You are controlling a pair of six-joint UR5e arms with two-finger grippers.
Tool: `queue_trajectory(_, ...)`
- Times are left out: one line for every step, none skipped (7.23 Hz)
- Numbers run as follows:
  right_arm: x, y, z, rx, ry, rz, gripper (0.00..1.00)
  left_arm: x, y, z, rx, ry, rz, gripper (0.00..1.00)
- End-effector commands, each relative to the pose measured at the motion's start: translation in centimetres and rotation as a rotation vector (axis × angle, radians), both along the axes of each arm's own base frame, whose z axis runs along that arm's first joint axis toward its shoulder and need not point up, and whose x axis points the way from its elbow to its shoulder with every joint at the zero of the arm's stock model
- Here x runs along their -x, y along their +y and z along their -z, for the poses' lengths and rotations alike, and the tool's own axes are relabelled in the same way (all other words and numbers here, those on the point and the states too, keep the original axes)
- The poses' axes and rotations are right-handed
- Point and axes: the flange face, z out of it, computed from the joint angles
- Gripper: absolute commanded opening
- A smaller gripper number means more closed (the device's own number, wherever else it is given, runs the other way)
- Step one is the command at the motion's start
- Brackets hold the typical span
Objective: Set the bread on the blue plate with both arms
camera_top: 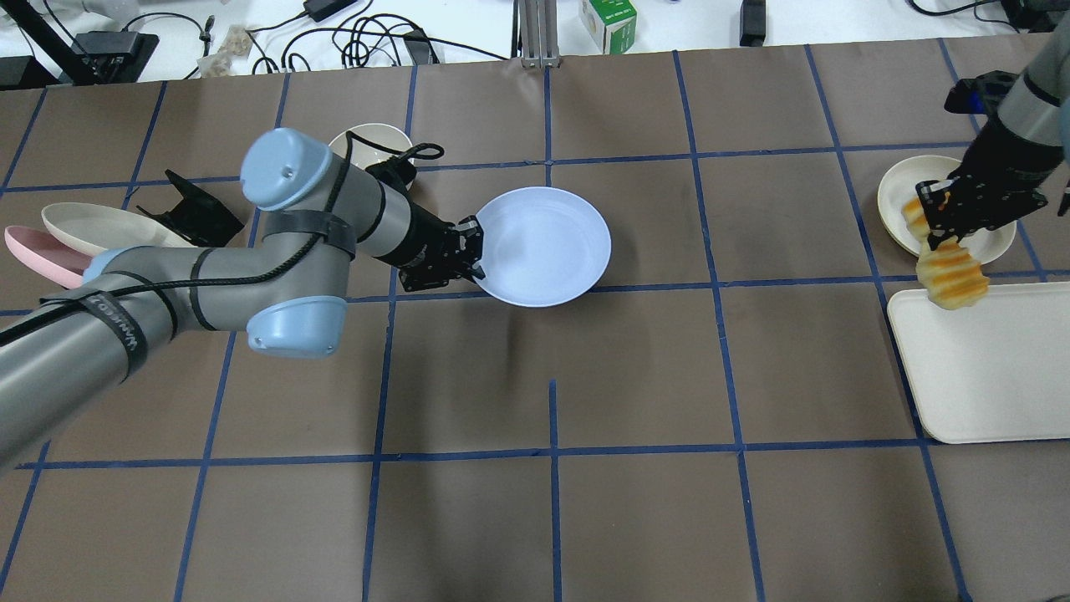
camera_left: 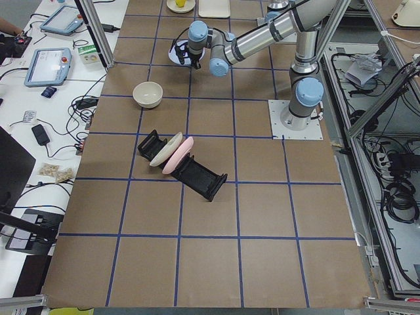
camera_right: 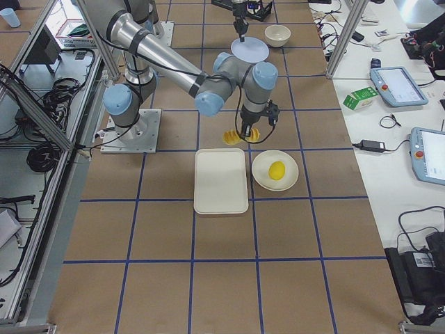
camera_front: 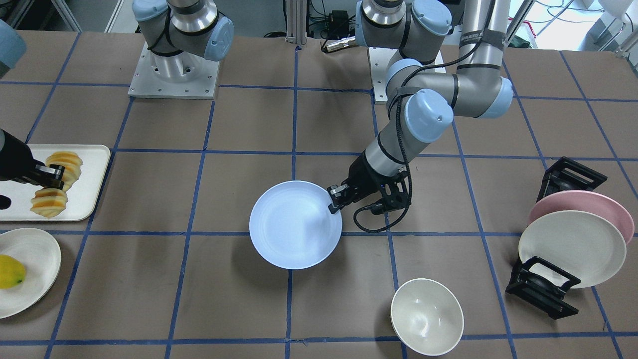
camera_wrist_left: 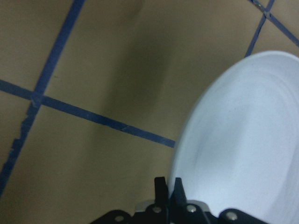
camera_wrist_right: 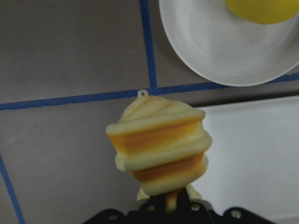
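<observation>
Orange-topped bread [camera_wrist_right: 159,144], long axis front-to-back, hangs in right jaws; left jaws pinch blue plate [camera_top: 543,247].

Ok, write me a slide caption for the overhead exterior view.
Left gripper pinches the blue plate by its rim while the right gripper holds the bread near the cream tray.

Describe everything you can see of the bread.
The bread is a ridged, segmented loaf with orange-yellow bands and pale cream sides. The right gripper is shut on its middle and holds it, apparently lifted, over the edge of the cream tray. Nothing else appears to touch it.
</observation>
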Motion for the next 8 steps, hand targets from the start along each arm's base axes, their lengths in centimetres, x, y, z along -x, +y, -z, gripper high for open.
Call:
queue_trajectory(-9.2,-0.6,-0.5,0.006,-0.017,0.06,0.0,1.6,0.4,3.7,-0.038,-0.021,0.005,0.0)
queue_trajectory(-13.7,-0.4,-0.2,0.004,-0.007,0.072,0.0,1.9,0.6,4.9,-0.058,-0.029,0.012,0.0)
queue_trajectory(-17.5,0.1,-0.1,0.003,-0.027,0.069,0.0,1.9,0.5,5.0,-0.059,-0.027,0.011,0.54)
queue_trajectory(-20.5,0.2,-0.4,0.013,-0.096,0.122,0.0,1.8,-0.1,2.8,-0.004,-0.025,0.018,0.74)
queue_trajectory(-21.7,0.1,0.5,0.015,-0.101,0.105,0.0,0.4,-1.6,-0.7,0.073,-0.075,-0.002,0.92)
queue_trajectory(-24.3,-0.1,1.5,0.02,-0.1,0.068,0.0,-1.1,-2.5,-3.7,0.101,-0.1,0.008,1.0)
queue_trajectory(-28.6,0.0,1.6,0.061,-0.099,0.025,0.0,-3.2,-3.0,-7.3,0.106,-0.128,0.088,1.0)
queue_trajectory(-31.7,-0.9,2.6,0.057,-0.094,0.041,0.0,-5.6,-3.6,-12.0,0.073,-0.15,0.141,1.0)
